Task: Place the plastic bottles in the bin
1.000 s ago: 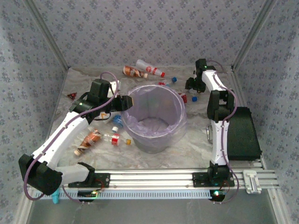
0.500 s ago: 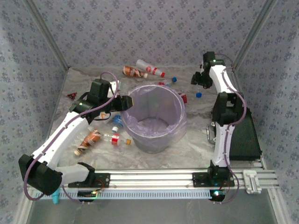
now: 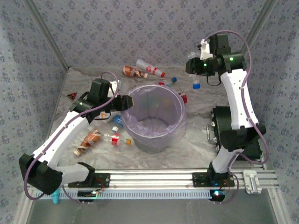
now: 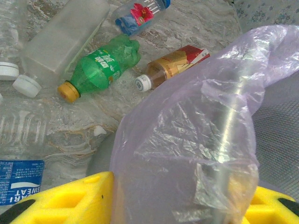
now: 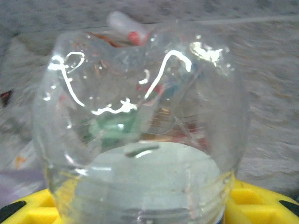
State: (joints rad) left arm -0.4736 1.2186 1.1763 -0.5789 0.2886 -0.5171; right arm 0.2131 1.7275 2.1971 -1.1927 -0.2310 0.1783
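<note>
Right gripper (image 3: 192, 66) clasps a clear bottle (image 5: 140, 121); we must carry it left and nearer, to the bin (image 3: 180, 106). Left gripper (image 3: 122, 103) pinches its rim.

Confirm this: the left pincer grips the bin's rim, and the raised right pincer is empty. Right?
Not quite. The raised right pincer is shut on a clear bottle, as the right wrist view shows. The left pincer does grip the bin by its rim.
</note>
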